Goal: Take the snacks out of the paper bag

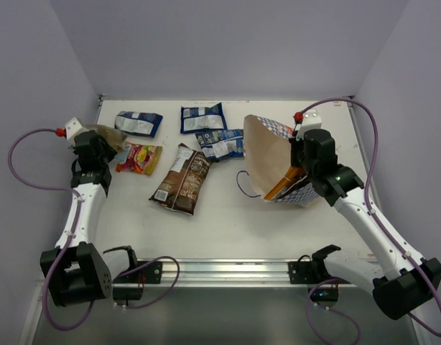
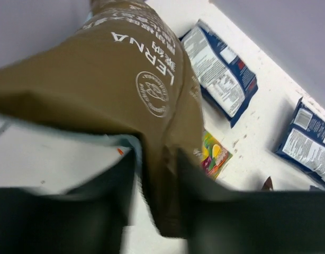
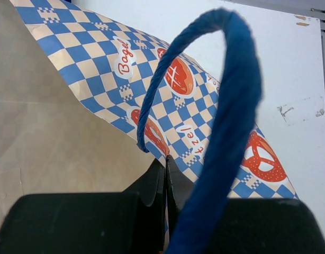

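While left claw (image 2: pixel 156 166) pinches a tan snack pack (image 2: pixel 99 79), right claw (image 3: pixel 166 174) pinching rim of the tipped paper bag (image 3: pixel 99 58)

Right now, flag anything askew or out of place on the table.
The paper bag is not upright. It lies tipped over with its mouth toward the left, and the right fingers are pinching its wall. An orange packet shows at the near rim, still in the bag.
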Robot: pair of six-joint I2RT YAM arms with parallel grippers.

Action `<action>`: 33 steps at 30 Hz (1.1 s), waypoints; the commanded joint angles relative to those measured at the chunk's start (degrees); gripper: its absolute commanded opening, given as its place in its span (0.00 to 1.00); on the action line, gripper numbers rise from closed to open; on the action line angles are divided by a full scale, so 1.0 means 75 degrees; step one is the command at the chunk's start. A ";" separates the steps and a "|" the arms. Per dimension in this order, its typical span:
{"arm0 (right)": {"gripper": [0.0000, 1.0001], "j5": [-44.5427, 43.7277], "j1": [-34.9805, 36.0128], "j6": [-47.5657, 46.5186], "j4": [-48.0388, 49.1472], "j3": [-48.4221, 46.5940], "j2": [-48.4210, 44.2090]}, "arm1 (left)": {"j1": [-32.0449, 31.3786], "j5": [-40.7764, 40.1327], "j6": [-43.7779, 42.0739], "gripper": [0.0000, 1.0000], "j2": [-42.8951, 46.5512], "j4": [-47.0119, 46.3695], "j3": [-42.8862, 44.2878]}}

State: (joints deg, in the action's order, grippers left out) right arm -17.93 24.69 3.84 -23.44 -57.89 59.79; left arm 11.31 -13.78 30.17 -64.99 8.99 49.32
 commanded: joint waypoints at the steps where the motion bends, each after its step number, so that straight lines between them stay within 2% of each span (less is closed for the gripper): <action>1: 0.00 0.0399 -0.0034 0.0028 -0.0261 -0.0180 -0.0015 | 0.0225 0.0407 0.0217 0.48 0.0333 -0.1657 -0.0833; 4: 0.00 0.0422 -0.0022 -0.0054 -0.0308 -0.0238 -0.0050 | 0.0262 0.0548 0.0640 0.99 0.0764 -0.0090 -0.0845; 5: 0.00 0.0434 -0.0022 -0.0112 -0.0285 -0.0250 -0.0073 | 0.0261 0.0548 0.0827 1.00 0.0976 0.0575 -0.0834; 7: 0.00 0.0562 -0.0022 -0.0171 -0.0273 -0.0309 -0.0108 | 0.0273 0.0654 0.0805 1.00 0.1607 0.1083 -0.0602; 9: 0.00 0.0680 -0.0022 -0.0265 -0.0226 -0.0402 -0.0132 | 0.0238 0.0922 0.0338 1.00 0.1833 0.1822 -0.0145; 12: 0.00 0.1030 -0.0011 -0.0453 -0.0261 -0.0694 -0.0074 | -0.0206 0.1997 -0.0178 1.00 0.2032 0.2176 0.0782; 14: 0.00 0.1311 -0.0011 -0.0790 -0.0436 -0.0998 0.0020 | -0.0861 0.3285 -0.0331 0.99 0.2138 0.2094 0.1274; 18: 0.00 0.1547 -0.0010 -0.1085 -0.0718 -0.1421 0.0067 | -0.2524 0.4027 -0.0332 0.98 0.1881 0.1918 0.1919; 19: 0.00 0.1547 -0.0010 -0.1213 -0.0765 -0.1492 0.0056 | -0.3317 0.4064 -0.0251 0.98 0.1718 0.1872 0.2094; 21: 0.00 0.1501 -0.0010 -0.1331 -0.0929 -0.1667 0.0067 | -0.4269 0.3646 -0.0238 0.98 0.1437 0.1649 0.2294; 22: 0.00 0.1466 -0.0010 -0.1390 -0.0976 -0.1715 0.0079 | -0.5353 0.3341 -0.0238 0.98 0.1342 0.1579 0.2353; 23: 0.00 0.1396 -0.0010 -0.1402 -0.1022 -0.1762 0.0090 | -0.5967 0.3036 -0.0284 0.98 0.1214 0.1416 0.2412; 24: 0.00 0.1325 -0.0010 -0.1414 -0.1034 -0.1797 0.0125 | -0.7110 0.2302 -0.0320 0.98 0.0911 0.1344 0.2563; 27: 0.00 0.1301 -0.0010 -0.1426 -0.1023 -0.1739 0.0149 | -0.8813 0.1069 -0.0191 0.97 0.0185 0.1157 0.2891; 30: 0.00 0.1348 0.0001 -0.1390 -0.0976 -0.1645 0.0126 | -0.9742 0.0201 0.0043 0.97 -0.0530 0.1039 0.3196; 33: 0.00 0.1395 0.0025 -0.1355 -0.0883 -0.1516 0.0067 | -1.0260 -0.0678 0.0032 0.97 -0.1152 0.1051 0.3582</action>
State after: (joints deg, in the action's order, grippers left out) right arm -7.90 24.69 -5.65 -31.88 -68.77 60.90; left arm -62.74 -7.14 29.63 -71.22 20.01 71.13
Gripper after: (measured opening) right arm 0.010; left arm 0.975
